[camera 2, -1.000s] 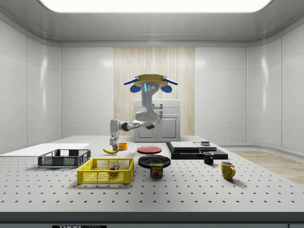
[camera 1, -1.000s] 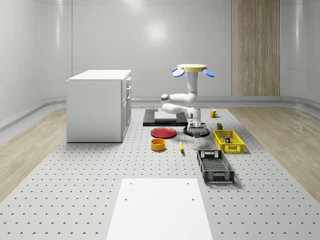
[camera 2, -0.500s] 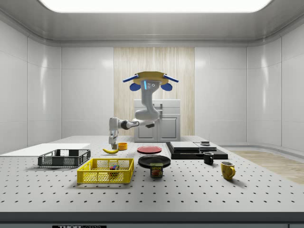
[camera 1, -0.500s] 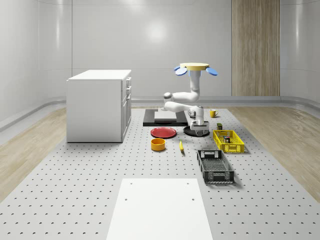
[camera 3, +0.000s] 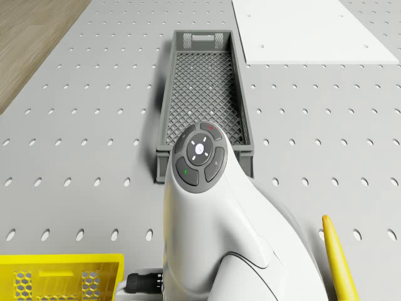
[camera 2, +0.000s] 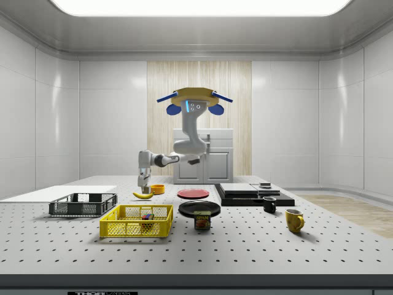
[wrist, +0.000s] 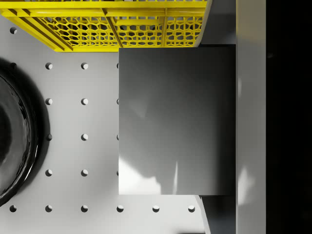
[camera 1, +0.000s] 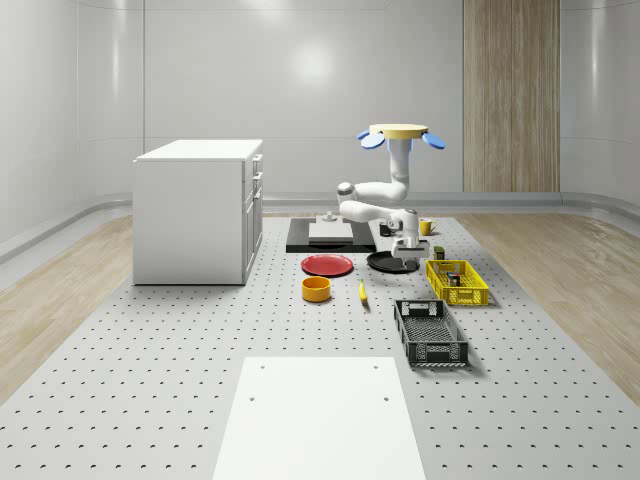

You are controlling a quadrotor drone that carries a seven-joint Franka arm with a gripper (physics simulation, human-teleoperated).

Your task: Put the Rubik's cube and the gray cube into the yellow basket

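Gray cube carried toward the yellow basket, Rubik's cube already inside

Seen from the wrist, the gray cube (wrist: 176, 119) is held clamped in the gripper (camera 1: 405, 262) above the table (camera 1: 150, 400), just short of the yellow basket (camera 1: 457, 282); a black plate (camera 1: 385, 260) lies beside it. In the side view, a multicoloured block judged to be the Rubik's cube (camera 2: 146, 217) is seen inside the basket, so one drop is left. Farther back, the drone (camera 1: 404, 133) is seen hovering above the table, shifted toward the whole-scene view's right since a second ago, the gripper carried nearer the basket.
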